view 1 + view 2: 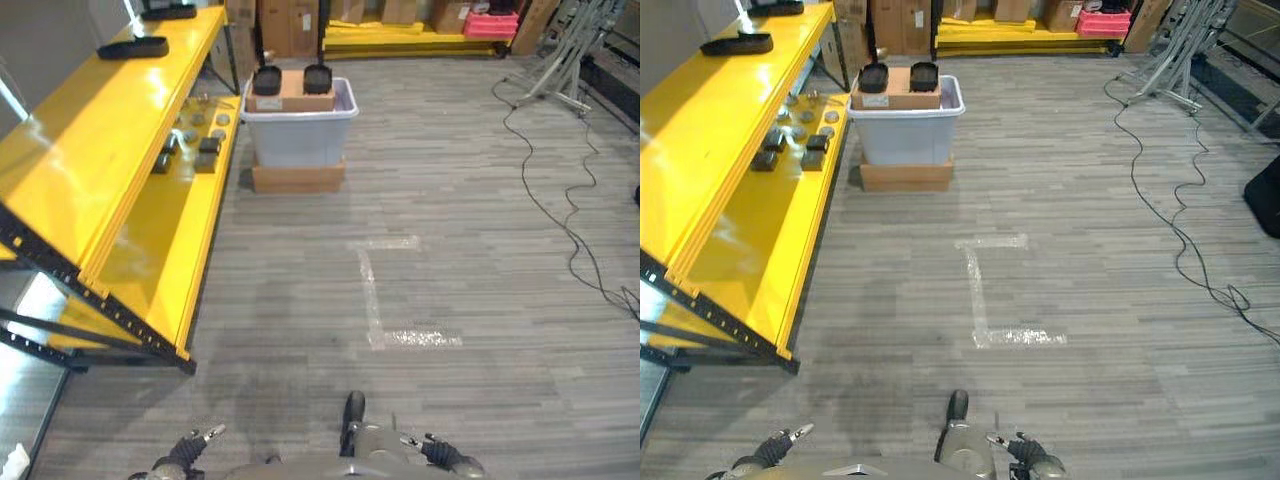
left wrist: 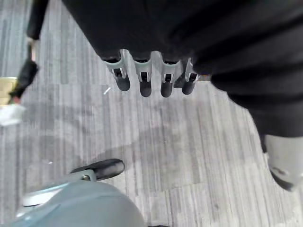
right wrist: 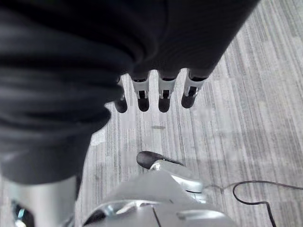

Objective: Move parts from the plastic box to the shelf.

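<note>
The pale grey plastic box (image 1: 298,130) stands on a flat cardboard box (image 1: 298,177) far ahead, next to the yellow shelf (image 1: 110,150). A cardboard piece and two black parts (image 1: 267,79) (image 1: 317,77) rest on top of the plastic box. Several small dark parts (image 1: 205,152) lie on the shelf's lower level, and a long black part (image 1: 133,47) on its top level. My left hand (image 2: 144,79) hangs over the grey floor with relaxed fingers and holds nothing. My right hand (image 3: 163,92) hangs the same way, also holding nothing. Both hands are far from the box.
A white tape mark (image 1: 375,300) lies on the floor between me and the box. Black cables (image 1: 560,210) trail along the right side. Cardboard boxes (image 1: 290,25), a pink crate (image 1: 490,25) and a metal stand (image 1: 565,55) stand at the back.
</note>
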`<state>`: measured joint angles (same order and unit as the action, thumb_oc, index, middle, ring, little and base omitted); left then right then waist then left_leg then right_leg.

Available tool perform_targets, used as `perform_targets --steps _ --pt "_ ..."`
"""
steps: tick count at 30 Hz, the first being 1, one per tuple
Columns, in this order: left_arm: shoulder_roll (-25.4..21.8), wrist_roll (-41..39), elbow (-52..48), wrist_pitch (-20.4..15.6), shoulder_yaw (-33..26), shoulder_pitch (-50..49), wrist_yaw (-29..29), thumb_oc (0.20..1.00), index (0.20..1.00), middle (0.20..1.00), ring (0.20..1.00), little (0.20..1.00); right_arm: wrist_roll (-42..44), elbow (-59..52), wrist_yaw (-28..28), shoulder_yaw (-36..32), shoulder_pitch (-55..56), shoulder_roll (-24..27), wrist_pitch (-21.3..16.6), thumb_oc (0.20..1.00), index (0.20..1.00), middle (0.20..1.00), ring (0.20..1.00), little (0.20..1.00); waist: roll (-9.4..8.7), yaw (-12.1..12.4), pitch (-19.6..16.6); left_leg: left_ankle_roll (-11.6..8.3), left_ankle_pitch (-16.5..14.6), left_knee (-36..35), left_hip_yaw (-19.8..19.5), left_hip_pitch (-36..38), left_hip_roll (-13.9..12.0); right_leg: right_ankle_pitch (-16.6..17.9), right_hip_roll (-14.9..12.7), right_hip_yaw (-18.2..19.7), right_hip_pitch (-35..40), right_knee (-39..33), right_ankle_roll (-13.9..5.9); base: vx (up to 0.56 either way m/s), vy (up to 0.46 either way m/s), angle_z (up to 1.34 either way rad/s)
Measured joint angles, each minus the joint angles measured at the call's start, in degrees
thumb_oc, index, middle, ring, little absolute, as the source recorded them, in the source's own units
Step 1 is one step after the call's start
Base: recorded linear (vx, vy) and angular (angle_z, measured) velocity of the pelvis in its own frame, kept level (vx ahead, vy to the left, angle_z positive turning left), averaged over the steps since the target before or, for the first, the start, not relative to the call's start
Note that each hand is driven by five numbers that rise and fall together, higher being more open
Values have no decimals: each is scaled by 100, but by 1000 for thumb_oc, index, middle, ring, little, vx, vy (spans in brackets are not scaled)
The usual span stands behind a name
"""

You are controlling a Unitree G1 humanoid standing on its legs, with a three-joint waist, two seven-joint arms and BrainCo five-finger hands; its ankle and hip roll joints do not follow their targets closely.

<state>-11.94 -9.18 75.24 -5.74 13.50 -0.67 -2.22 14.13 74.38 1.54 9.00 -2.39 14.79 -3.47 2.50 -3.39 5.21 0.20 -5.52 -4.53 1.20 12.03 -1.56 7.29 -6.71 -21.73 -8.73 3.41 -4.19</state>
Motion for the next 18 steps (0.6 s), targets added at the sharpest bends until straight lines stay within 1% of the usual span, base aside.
perform_targets --steps 1,3,4,5,6,7,8,9,10,11,12,14,15,16,17,18 --pt "80 164 24 6 179 -9 -4 1000 1000 1000 1000 1000 -7 36 -2 2 -15 125 0 1000 1000 1000 1000 1000 168 25 -92 -81 15 435 -97 11 -228 -111 313 -62 399 -356 249 378 -287 4" --pt "139 212 18 1 194 -3 -3 1000 1000 1000 1000 1000 -7 11 0 15 -69 216 -9 1000 1000 1000 1000 1000 149 98 -109 -182 11 1031 -188 -127 -214 -130 384 -53 644 -567 364 299 -269 -6" --pt "235 239 -47 1 248 30 0 1000 1000 1000 1000 1000 -5 -103 11 29 -169 313 -10 1000 1000 1000 1000 1000 98 135 -95 -575 -18 2426 -189 -766 -182 -191 385 -31 780 -647 480 164 -191 -17" --pt "217 263 -102 -4 222 125 16 1000 1000 1000 1000 1000 0 -196 22 42 -264 387 -26 1000 1000 1000 1000 1000 51 199 -55 -1035 296 3716 -218 -1438 -146 -249 348 25 839 -654 631 164 -189 -22" --pt "183 263 -101 1 206 170 -2 1000 1000 1000 1000 1000 2 -196 25 120 -328 433 -31 1000 1000 1000 1000 1000 42 255 -42 -1236 633 4468 -327 -1900 -100 -281 342 39 878 -658 745 120 -102 -32" --pt "180 261 -99 1 169 172 -28 1000 1000 1000 1000 1000 2 -142 30 224 -378 438 -30 1000 1000 1000 1000 1000 36 287 -49 -1306 651 4847 -369 -2129 -97 -245 339 0 910 -642 745 223 -137 -26" --pt "174 252 -101 1 94 164 -39 1000 1000 1000 1000 1000 2 -165 36 306 -466 456 -32 1000 1000 1000 1000 1000 -15 292 -26 -1281 657 4872 -382 -2305 -73 -319 323 61 992 -634 783 378 -116 -9" --pt "133 244 -167 1 37 188 -74 1000 1000 1000 1000 1000 -3 -128 33 413 -512 436 -27 1000 1000 1000 1000 1000 -141 308 51 -1108 670 4709 -297 -2598 -130 -497 331 47 1187 -701 723 313 -66 0" --pt "82 230 -283 -6 18 175 -91 1000 1000 1000 1000 1000 -9 -102 34 426 -508 406 -14 1000 1000 1000 1000 1000 -267 353 78 -996 681 4066 -152 -2594 -175 -536 335 75 1318 -833 695 303 -27 1" --pt "43 202 -336 -24 13 164 -103 1000 1000 1000 1000 1000 -14 -100 36 432 -507 428 -16 1000 1000 1000 1000 1000 -306 377 97 -911 751 3258 -29 -2536 -262 -567 386 77 1310 -838 658 186 26 -20" --pt "40 197 -372 -29 9 163 -114 1000 1000 1000 1000 1000 -39 -101 38 434 -525 470 -17 1000 1000 1000 1000 1000 -323 417 126 -862 809 2550 17 -2503 -367 -591 449 118 1373 -812 670 291 58 -27" --pt "14 159 -362 -34 14 67 -112 1000 1000 1000 1000 1000 -47 -81 38 401 -524 509 -11 1000 1000 1000 1000 1000 -343 485 168 -796 1039 1026 21 -2345 -482 -733 583 241 1500 -816 483 247 73 -28" --pt "11 149 -309 -53 11 38 -109 1000 1000 1000 1000 1000 -51 -56 40 401 -526 526 -15 1000 1000 1000 1000 1000 -338 529 177 -825 1195 292 -139 -2269 -500 -785 649 292 1518 -813 405 188 84 -28" --pt "23 147 -258 -53 11 70 -106 1000 1000 1000 1000 1000 -54 -3 41 408 -575 552 -17 1000 1000 1000 1000 1000 -323 595 271 -856 1330 -81 -407 -2263 -518 -778 724 341 1599 -813 420 192 127 -43" --pt "23 146 -253 -53 13 71 -101 1000 1000 1000 1000 1000 -59 55 45 430 -630 546 -18 1000 1000 1000 1000 1000 -324 679 368 -880 1458 -79 -481 -2294 -518 -796 742 381 1673 -813 435 202 175 -49" --pt "23 149 -196 -53 11 42 -94 1000 1000 1000 1000 1000 -89 53 42 447 -628 536 -25 1000 1000 1000 1000 1000 -359 697 389 -874 1511 -40 -429 -2317 -483 -839 728 372 1735 -815 500 206 206 -32"
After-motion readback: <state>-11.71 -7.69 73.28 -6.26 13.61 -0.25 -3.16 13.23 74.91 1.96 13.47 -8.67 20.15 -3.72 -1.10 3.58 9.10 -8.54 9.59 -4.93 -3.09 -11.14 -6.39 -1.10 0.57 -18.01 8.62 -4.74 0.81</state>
